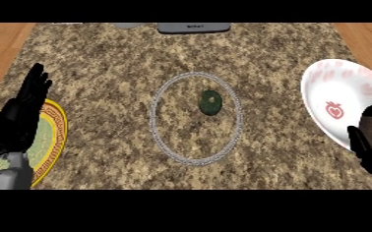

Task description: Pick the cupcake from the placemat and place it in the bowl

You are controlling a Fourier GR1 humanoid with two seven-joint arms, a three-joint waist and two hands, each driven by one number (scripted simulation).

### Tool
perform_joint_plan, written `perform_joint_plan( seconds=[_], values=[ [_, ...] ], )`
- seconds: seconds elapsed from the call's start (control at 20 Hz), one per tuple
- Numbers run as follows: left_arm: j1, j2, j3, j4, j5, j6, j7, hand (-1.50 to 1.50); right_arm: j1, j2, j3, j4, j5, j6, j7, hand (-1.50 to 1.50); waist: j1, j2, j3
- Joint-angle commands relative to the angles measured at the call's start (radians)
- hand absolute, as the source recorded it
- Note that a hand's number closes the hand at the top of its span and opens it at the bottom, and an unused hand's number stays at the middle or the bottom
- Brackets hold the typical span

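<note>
A small dark green cupcake (210,102) with a yellowish top lies inside a round placemat (163,137) that is granite-coloured with a pale braided rim, at the counter's middle. A white bowl (327,91) with red strawberry marks stands at the right edge. My left hand (23,112) rests open at the far left, fingers up, well away from the cupcake. Only a bit of my right hand (360,145) shows at the right edge, just in front of the bowl's near rim; it holds nothing.
A yellow-rimmed plate (52,132) with a green centre lies at the left edge, partly under my left hand. A grey appliance (194,27) sits at the counter's back edge. Wood floor shows at both upper corners.
</note>
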Motion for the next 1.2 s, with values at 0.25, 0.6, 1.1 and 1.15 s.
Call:
perform_joint_plan(
  seconds=[0.25, 0.6, 1.1, 1.15],
  values=[
    [-0.003, -0.041, -0.041, -0.007, -0.031, -0.001, -0.014, 0.00, -0.048, 0.125, -0.162, 0.383, -0.175, 0.211, -0.306, 1.50, 0.057, 0.010, 0.000],
    [-0.041, -0.013, -0.014, -0.018, -0.013, -0.036, 0.039, 0.00, -0.256, 0.293, -0.080, 0.668, -0.012, 0.268, -0.405, 1.50, 0.061, 0.009, -0.001],
    [-0.053, -0.044, -0.040, 0.014, -0.033, -0.032, -0.018, 0.00, -0.474, 0.351, 0.005, 1.216, 0.141, 0.415, -0.455, -1.50, 0.089, 0.018, 0.001],
    [-0.044, -0.087, -0.071, 0.022, -0.061, -0.001, -0.052, 0.00, -0.512, 0.363, 0.000, 1.292, 0.150, 0.433, -0.510, -1.50, 0.090, 0.020, 0.001]
  ],
)
